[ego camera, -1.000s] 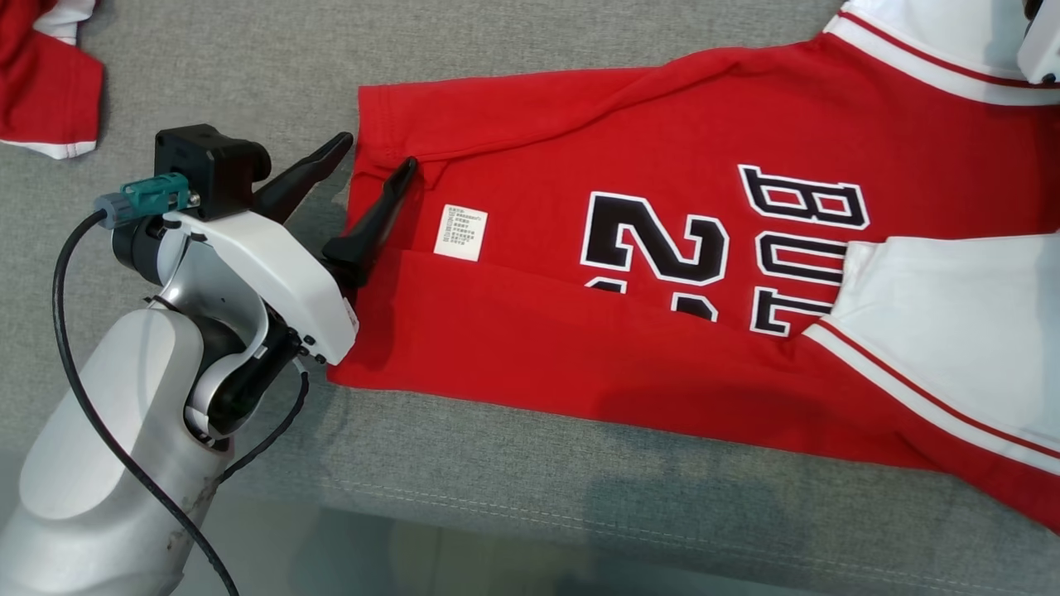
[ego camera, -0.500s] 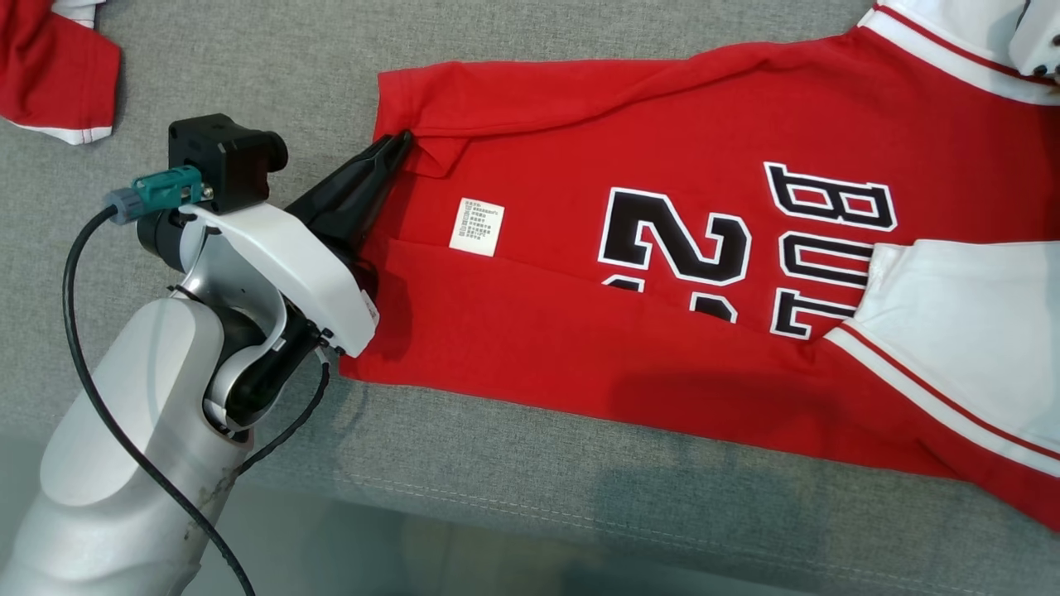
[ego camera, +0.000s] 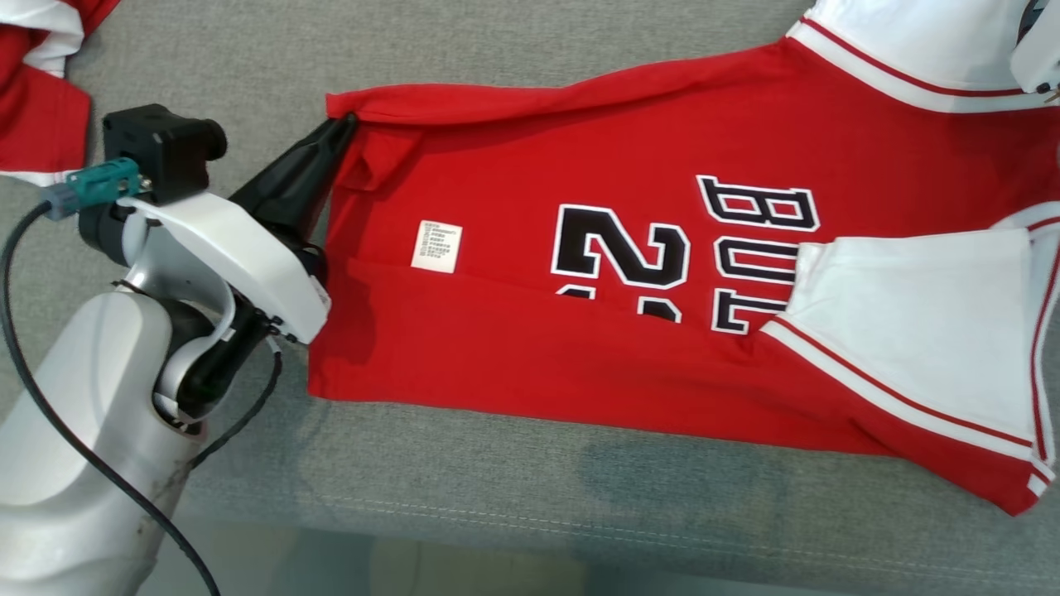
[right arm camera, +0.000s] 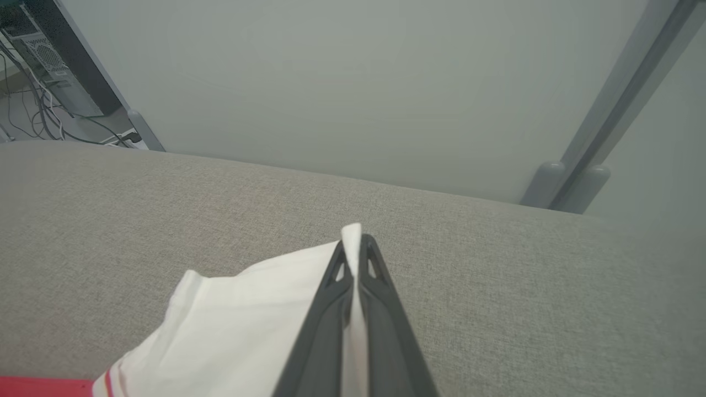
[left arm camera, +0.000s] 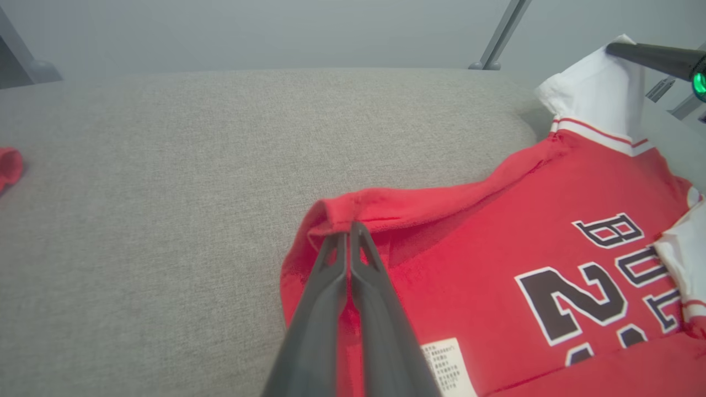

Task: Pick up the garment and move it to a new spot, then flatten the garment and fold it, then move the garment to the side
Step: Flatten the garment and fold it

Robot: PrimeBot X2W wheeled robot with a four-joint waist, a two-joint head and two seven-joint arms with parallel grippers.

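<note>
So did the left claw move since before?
Yes. The left gripper, earlier spread across the jersey hem, has pinched shut on it, farther up from the white label.

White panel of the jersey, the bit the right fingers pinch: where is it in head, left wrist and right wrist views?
Head view: white panel at top right, at the end of the jersey.
Left wrist view: white panel at upper right, under dark fingers.
Right wrist view: white panel at bottom centre-left, pinched in the right gripper.
Shared landmark: striped trim between white and red.
</note>
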